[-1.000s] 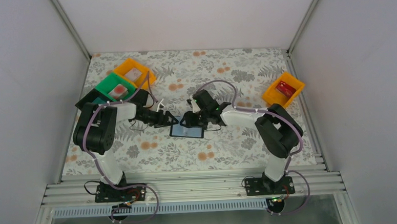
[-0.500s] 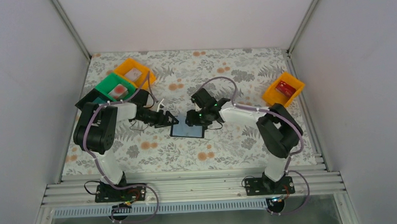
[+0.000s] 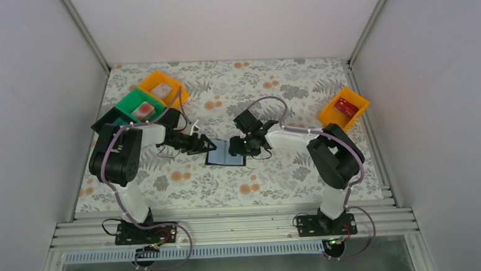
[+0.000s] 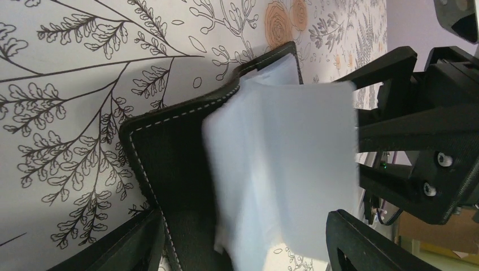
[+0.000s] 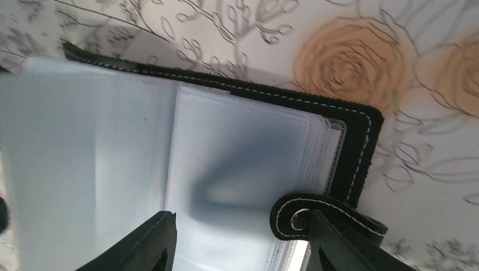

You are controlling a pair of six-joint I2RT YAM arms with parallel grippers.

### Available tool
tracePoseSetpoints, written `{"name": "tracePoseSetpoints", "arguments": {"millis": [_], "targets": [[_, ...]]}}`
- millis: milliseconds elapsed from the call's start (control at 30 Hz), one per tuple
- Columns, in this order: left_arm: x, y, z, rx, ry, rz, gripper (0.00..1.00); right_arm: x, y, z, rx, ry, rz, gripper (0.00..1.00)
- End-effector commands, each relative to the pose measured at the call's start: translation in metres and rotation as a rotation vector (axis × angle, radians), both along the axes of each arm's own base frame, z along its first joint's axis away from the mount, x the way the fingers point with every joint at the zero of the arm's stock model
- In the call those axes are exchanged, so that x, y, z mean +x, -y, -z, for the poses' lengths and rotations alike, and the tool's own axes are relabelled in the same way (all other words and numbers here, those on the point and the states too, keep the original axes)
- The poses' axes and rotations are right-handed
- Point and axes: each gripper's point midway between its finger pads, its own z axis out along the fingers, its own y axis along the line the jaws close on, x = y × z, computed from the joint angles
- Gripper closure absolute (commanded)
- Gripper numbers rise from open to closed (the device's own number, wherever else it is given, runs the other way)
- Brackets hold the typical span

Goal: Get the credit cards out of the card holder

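The card holder (image 3: pixel 225 154) lies open on the flowered table between both arms, a black bifold (image 4: pixel 169 147) with pale grey-blue sleeves (image 5: pixel 243 147). My left gripper (image 4: pixel 245 248) is open at its left end, one finger on each side of it and neither pressing. My right gripper (image 5: pixel 243 248) hovers open over the right half. Its right finger is against the curled black closing tab (image 5: pixel 308 217). The sleeves that show look blank. A red credit card (image 3: pixel 346 107) lies in the orange bin (image 3: pixel 332 117) at the far right. The right gripper (image 4: pixel 418 130) also shows in the left wrist view.
At the back left stand an orange bin (image 3: pixel 172 95), a green bin (image 3: pixel 126 103) and a black bin (image 3: pixel 104 122), the first two holding small items. White walls and aluminium rails enclose the table. The two grippers are close together over the holder.
My right gripper has opened wider and shifted slightly right and nearer over the holder. The left arm has barely moved.
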Motion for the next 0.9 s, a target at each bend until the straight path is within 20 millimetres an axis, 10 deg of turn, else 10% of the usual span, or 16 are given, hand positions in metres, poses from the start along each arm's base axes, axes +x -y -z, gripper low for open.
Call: {"name": "tracePoseSetpoints", "arguments": {"millis": [0, 433, 700, 867], "targets": [[-0.016, -0.010, 0.037, 0.109, -0.098, -0.013, 0.28, -0.001, -0.026, 0.009, 0.092, -0.042, -0.055, 0.39], [-0.019, -0.007, 0.044, 0.088, -0.141, -0.003, 0.37, -0.004, -0.083, -0.027, 0.374, -0.038, -0.206, 0.42], [-0.020, -0.008, 0.049, 0.093, -0.158, -0.001, 0.94, 0.006, -0.080, -0.042, 0.401, -0.008, -0.168, 0.46], [-0.014, -0.008, 0.042, 0.106, -0.124, 0.011, 0.98, 0.021, -0.049, -0.075, 0.377, 0.082, -0.113, 0.45]]}}
